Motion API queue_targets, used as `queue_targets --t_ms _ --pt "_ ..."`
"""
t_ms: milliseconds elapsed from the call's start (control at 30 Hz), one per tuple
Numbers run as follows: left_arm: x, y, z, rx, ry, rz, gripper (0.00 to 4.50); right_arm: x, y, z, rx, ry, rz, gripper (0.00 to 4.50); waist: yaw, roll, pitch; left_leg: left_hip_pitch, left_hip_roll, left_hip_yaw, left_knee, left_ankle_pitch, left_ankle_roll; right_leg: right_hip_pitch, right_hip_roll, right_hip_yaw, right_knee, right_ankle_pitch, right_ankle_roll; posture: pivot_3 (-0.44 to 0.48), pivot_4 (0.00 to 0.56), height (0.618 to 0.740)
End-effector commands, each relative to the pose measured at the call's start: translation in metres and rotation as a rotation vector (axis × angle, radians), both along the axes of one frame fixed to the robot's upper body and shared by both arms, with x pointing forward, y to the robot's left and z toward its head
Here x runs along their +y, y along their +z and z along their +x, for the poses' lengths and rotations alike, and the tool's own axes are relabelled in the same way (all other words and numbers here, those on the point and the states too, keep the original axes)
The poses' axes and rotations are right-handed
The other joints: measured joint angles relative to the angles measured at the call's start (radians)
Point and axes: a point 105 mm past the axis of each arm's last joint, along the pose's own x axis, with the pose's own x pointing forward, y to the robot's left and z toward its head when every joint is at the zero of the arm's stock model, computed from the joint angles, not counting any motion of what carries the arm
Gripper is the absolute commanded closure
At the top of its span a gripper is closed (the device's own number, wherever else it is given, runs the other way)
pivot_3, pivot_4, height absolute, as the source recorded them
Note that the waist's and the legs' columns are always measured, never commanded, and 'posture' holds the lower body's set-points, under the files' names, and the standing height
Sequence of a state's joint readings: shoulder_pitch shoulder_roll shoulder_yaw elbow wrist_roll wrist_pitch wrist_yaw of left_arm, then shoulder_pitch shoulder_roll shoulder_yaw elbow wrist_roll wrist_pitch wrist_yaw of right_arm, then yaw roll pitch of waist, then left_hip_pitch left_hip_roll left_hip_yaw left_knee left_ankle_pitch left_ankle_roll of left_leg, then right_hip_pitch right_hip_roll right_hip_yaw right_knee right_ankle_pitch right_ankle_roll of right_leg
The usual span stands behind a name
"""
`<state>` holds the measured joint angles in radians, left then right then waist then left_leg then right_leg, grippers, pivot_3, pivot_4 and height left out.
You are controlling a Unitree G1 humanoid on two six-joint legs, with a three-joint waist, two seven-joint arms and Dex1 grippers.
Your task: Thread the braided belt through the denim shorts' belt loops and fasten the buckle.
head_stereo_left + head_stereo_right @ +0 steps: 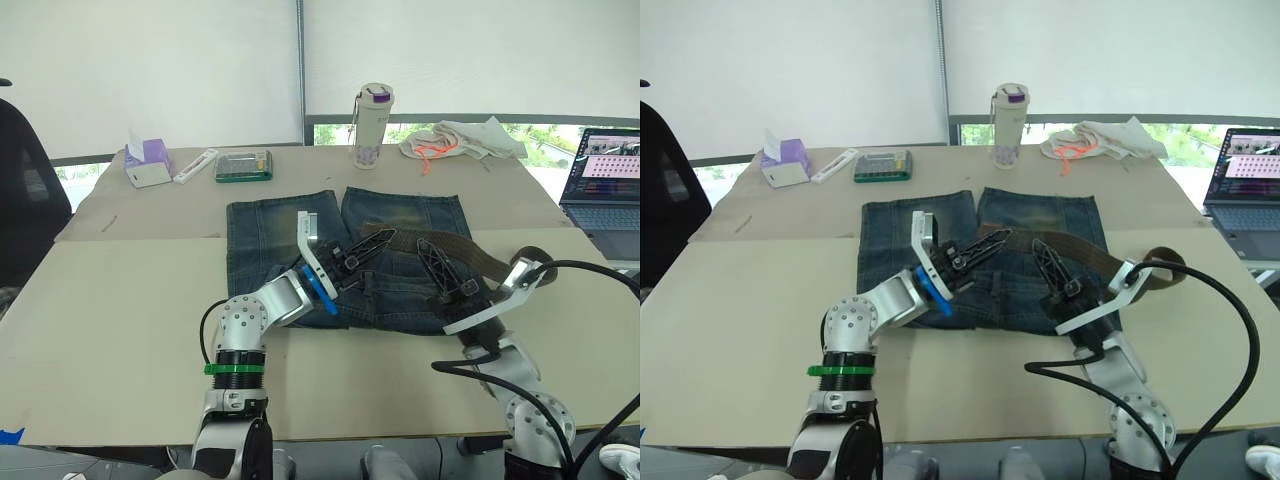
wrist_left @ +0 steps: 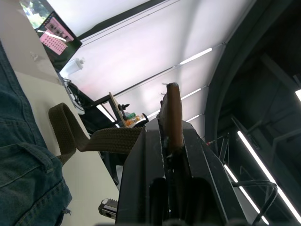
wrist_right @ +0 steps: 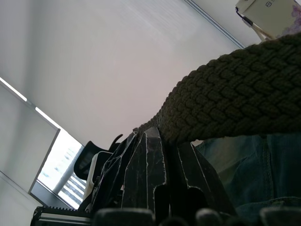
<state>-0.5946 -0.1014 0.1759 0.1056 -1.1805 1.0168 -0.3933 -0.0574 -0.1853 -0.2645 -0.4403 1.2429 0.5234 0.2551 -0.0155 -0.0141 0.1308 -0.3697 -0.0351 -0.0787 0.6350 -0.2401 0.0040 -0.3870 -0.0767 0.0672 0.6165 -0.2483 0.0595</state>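
The denim shorts (image 1: 345, 255) lie flat at the table's middle, legs pointing away from me. The braided belt (image 1: 470, 252) runs over the shorts' right side and curls into a loop (image 1: 523, 263) off the right edge. My left gripper (image 1: 385, 240) hovers over the shorts' middle, shut on the belt's brown tip (image 2: 171, 120). My right gripper (image 1: 430, 250) sits just right of it, shut on the belt (image 3: 235, 94) a little further along. The buckle and the belt loops are hidden.
Along the far edge stand a tissue box (image 1: 147, 163), a white flat item (image 1: 195, 165), a green case (image 1: 244, 166), a bottle (image 1: 373, 125) and a whitish cloth with orange cord (image 1: 460, 140). A laptop (image 1: 605, 185) sits at the right, a black chair (image 1: 20, 200) at the left.
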Motion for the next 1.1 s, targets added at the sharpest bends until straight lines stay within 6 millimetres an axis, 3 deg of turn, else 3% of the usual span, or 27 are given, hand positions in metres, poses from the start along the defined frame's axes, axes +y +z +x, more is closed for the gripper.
queue_targets --t_ms 33,167,200,300,400,467,600,767,1100 --pt "0.002 0.019 -0.018 -0.122 -0.065 -0.044 3.14 -0.023 0.01 -0.001 -0.029 -0.044 -0.035 4.5 0.0 0.0 0.0 0.0 0.0 0.0 0.0 0.0 0.0 0.0 0.0 0.0 0.0 0.0 0.0 0.0 0.15 0.74" --pt "0.005 0.014 -0.017 -0.273 -0.01 0.112 1.69 -0.056 -0.001 0.0 0.037 -0.072 -0.163 4.5 0.004 0.0 0.0 0.0 -0.001 0.002 0.0 0.0 0.0 0.002 0.0 0.0 -0.002 0.001 -0.001 0.0 0.15 0.74" --pt "0.009 0.017 -0.017 -0.389 0.028 0.178 1.45 -0.074 -0.007 0.001 0.081 -0.103 -0.208 4.5 0.004 0.0 0.0 0.0 -0.001 0.004 0.0 0.0 0.0 0.002 0.0 0.0 -0.003 0.001 -0.001 0.0 0.15 0.74" --pt "0.016 0.022 -0.019 -0.719 0.096 0.362 1.45 -0.118 -0.022 0.002 0.2 -0.161 -0.315 4.5 0.004 0.001 0.0 -0.001 0.0 0.007 -0.002 0.0 0.0 0.001 0.0 0.0 -0.004 0.001 -0.002 0.0 0.15 0.74" --pt "0.019 0.013 -0.024 -0.933 0.069 0.513 1.45 -0.137 -0.033 0.0 0.282 -0.149 -0.378 4.5 0.006 0.001 0.001 0.0 0.0 0.008 -0.003 0.0 0.0 0.002 0.0 0.001 -0.005 0.001 -0.002 0.0 0.15 0.74" --pt "0.024 -0.003 -0.028 -1.019 -0.007 0.63 1.45 -0.151 -0.037 0.002 0.337 -0.166 -0.379 4.5 0.002 0.0 0.001 -0.001 0.002 0.009 -0.003 0.0 0.0 0.002 0.001 0.001 -0.006 0.001 -0.002 0.0 0.15 0.74" --pt "0.031 -0.012 -0.032 -1.056 -0.048 0.678 1.45 -0.159 -0.037 0.003 0.372 -0.145 -0.386 4.5 0.001 0.0 0.005 -0.001 0.002 0.01 -0.003 0.0 0.0 0.002 0.001 0.002 -0.006 0.001 -0.002 0.0 0.15 0.74" --pt "0.034 -0.014 -0.034 -1.02 -0.031 0.665 1.45 -0.159 -0.028 0.019 0.384 -0.159 -0.363 4.5 0.001 -0.001 0.005 -0.002 0.002 0.009 -0.002 0.0 0.0 0.001 0.001 0.002 -0.005 0.001 -0.001 0.0 0.15 0.74" --pt "0.042 -0.017 -0.026 -0.942 0.007 0.68 1.45 -0.172 -0.029 0.034 0.447 -0.211 -0.447 4.5 0.004 0.001 0.004 -0.003 0.001 0.009 -0.001 0.0 0.0 0.001 0.0 0.001 -0.005 0.001 0.0 0.0 0.15 0.74"
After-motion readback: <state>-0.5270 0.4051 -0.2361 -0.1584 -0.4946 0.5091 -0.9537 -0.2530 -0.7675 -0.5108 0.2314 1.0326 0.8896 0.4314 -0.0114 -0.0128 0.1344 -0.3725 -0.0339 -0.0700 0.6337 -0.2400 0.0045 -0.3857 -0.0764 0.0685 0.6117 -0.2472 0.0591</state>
